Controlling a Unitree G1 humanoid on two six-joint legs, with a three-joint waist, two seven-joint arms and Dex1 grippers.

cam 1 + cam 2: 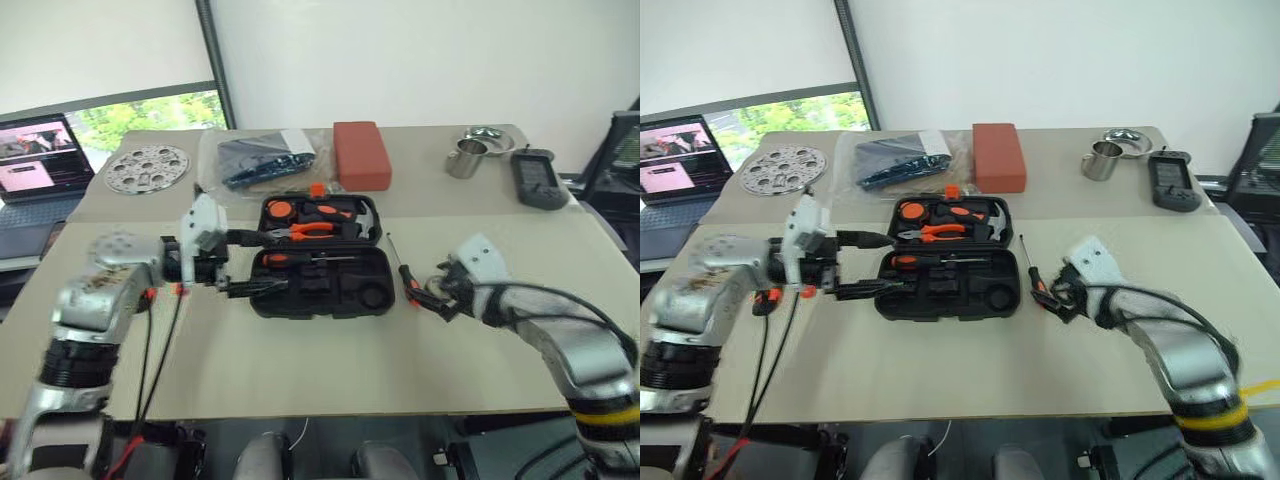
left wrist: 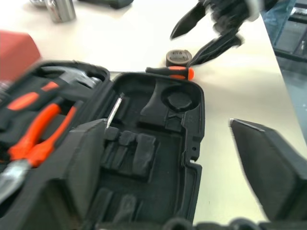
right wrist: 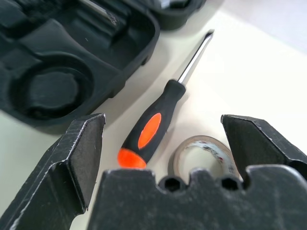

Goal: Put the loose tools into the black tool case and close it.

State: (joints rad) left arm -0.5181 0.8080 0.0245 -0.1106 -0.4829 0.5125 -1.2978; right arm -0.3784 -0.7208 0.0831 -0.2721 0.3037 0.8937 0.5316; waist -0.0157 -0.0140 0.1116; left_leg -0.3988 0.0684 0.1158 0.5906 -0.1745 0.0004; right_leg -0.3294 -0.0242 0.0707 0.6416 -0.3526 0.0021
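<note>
left gripper (image 1: 232,262) level at the open black tool case (image 1: 318,256), fingers wide and empty, right gripper (image 3: 163,143) angled down, fingers wide around a screwdriver (image 3: 151,127) and grey roll (image 3: 204,153) on the beige desk (image 1: 300,370), laptop (image 1: 40,155) beyond

One tool case (image 1: 318,268), one loose screwdriver (image 3: 152,125), one tape roll (image 3: 204,152).

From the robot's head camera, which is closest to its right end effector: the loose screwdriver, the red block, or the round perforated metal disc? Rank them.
1. Screwdriver: lying on the table right beside the right end effector, next to the open case.
2. Red block: farther back, behind the case.
3. Perforated disc: farthest, at the far left of the table.
</note>
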